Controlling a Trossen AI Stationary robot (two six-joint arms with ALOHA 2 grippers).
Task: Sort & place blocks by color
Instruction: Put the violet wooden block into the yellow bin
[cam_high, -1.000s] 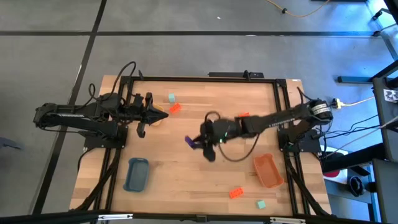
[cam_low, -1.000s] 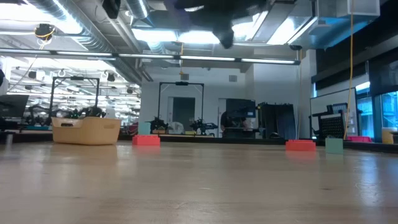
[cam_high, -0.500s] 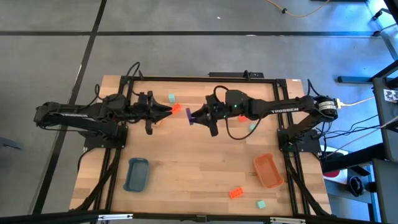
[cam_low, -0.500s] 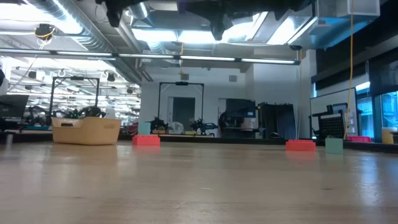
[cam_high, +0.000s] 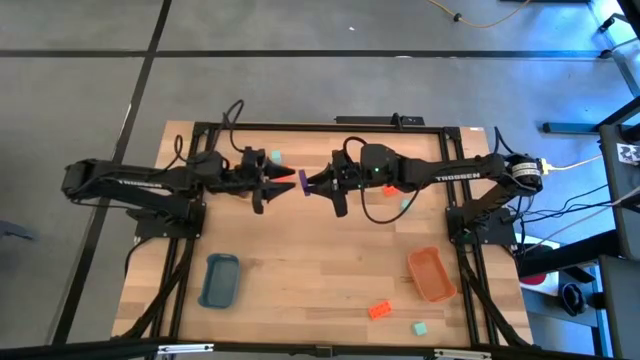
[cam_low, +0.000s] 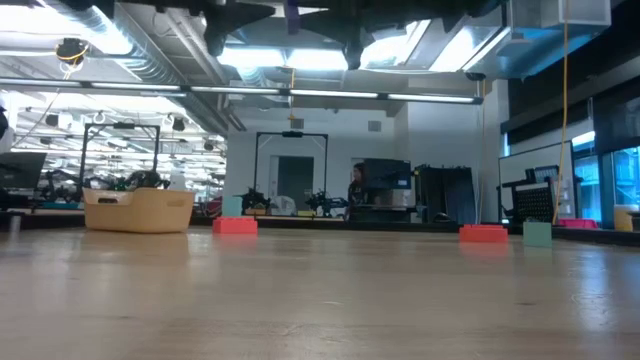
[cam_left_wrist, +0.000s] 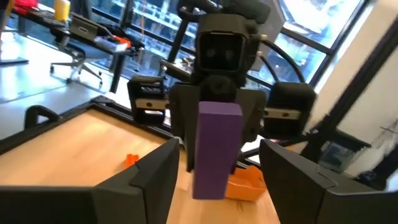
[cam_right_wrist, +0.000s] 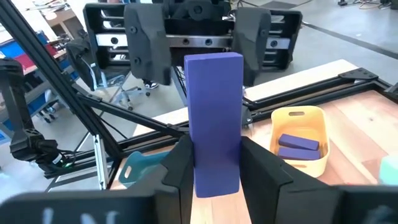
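Note:
A purple block (cam_high: 303, 183) hangs above the table's middle, with my right gripper (cam_right_wrist: 214, 177) shut on it. My left gripper (cam_left_wrist: 217, 186) faces it from the table's left and is open. Its two fingers (cam_left_wrist: 149, 180) stand just short of the block without touching it. A yellow tray (cam_right_wrist: 301, 146) holding two purple blocks sits below the left gripper. An orange-red block (cam_high: 379, 310) and a mint block (cam_high: 420, 328) lie near the front edge. Another mint block (cam_high: 275, 157) lies at the far left. My right gripper pinches the purple block between its two fingers at their tips. The fingers point level toward the table's left, across the block's length. The block stands crosswise to them, a broad face toward the left gripper, lifted clear of the table.
A blue tray (cam_high: 220, 280) lies at the near left and an orange tray (cam_high: 432, 273) at the near right. The low view shows two red blocks (cam_low: 236, 225) and a mint one (cam_low: 537, 233) on the wood. Black frame rails run along the table's edges.
My right gripper has carried the purple block up and toward the table's far edge, then held still. My left gripper has moved toward the table's right, up to the block, and has opened; its fingers now stand just short of the block.

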